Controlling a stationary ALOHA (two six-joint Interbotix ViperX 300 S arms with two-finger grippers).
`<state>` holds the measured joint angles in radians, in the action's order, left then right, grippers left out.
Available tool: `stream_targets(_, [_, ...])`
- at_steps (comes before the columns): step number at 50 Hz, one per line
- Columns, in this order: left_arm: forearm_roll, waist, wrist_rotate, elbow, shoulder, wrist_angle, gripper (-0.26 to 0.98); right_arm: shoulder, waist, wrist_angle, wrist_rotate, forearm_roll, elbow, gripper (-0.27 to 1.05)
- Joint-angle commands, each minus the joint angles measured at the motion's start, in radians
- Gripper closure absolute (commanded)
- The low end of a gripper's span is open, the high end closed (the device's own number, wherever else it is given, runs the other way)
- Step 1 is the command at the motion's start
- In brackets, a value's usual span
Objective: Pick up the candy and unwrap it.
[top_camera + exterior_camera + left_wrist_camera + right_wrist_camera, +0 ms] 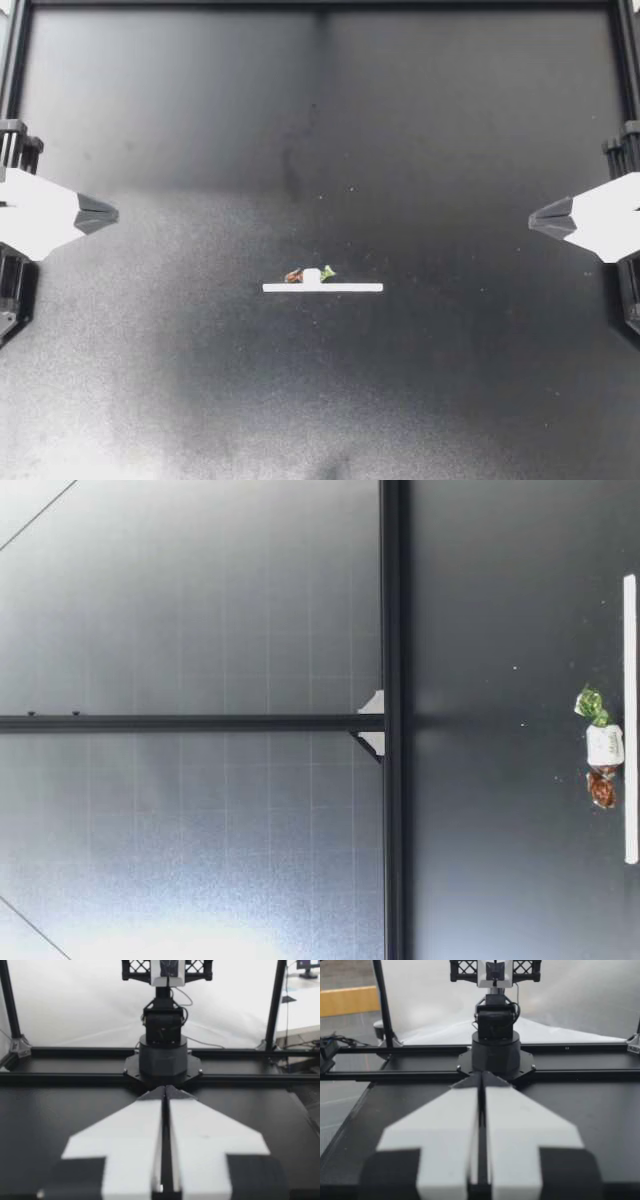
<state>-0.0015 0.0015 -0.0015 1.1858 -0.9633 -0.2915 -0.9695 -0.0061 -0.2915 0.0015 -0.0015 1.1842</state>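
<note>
A small wrapped candy (311,275) with a white body, one green twisted end and one brown twisted end lies near the middle of the black table, just behind a white strip (322,288). The low view shows the candy (603,746) lying flat beside that strip (630,720). My left gripper (114,213) rests at the left edge, shut and empty, far from the candy. Opposite it, at the right edge, my right gripper (533,217) is also shut and empty. In each wrist view the white fingers (135,1135) (450,1127) lie together, pointing at the other arm's base.
A black frame rail (320,4) runs along the table's back edge. In the left wrist view the right arm's base (163,1055) stands across the table, as the left arm's base (496,1050) does in the right wrist view. White specks dot the surface.
</note>
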Motion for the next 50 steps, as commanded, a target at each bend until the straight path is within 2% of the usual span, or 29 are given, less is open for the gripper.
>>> stream_targets(1, [-0.002, 0.009, 0.006, -0.011, 0.011, -0.015, 0.82, 0.018, -0.003, -0.012, 0.002, -0.003, -0.028, 0.9])
stream_targets(9, [-0.002, 0.009, 0.011, 0.002, 0.011, -0.023, 0.83, 0.104, -0.006, -0.006, -0.003, -0.003, -0.084, 0.91])
stream_targets(18, [-0.002, 0.009, 0.009, 0.014, 0.02, -0.043, 0.83, 0.327, -0.035, 0.026, -0.002, -0.003, -0.196, 0.91])
stream_targets(39, [-0.009, 0.009, -0.005, 0.028, 0.058, -0.044, 0.83, 0.73, -0.063, 0.325, -0.005, -0.037, -0.442, 0.9])
stream_targets(44, [-0.009, 0.009, -0.003, 0.028, 0.061, -0.046, 0.83, 0.804, -0.063, 0.364, -0.003, -0.049, -0.477, 0.86])
stream_targets(50, [-0.009, 0.009, -0.003, 0.028, 0.061, -0.044, 0.83, 0.891, -0.063, 0.42, -0.005, -0.051, -0.52, 0.76])
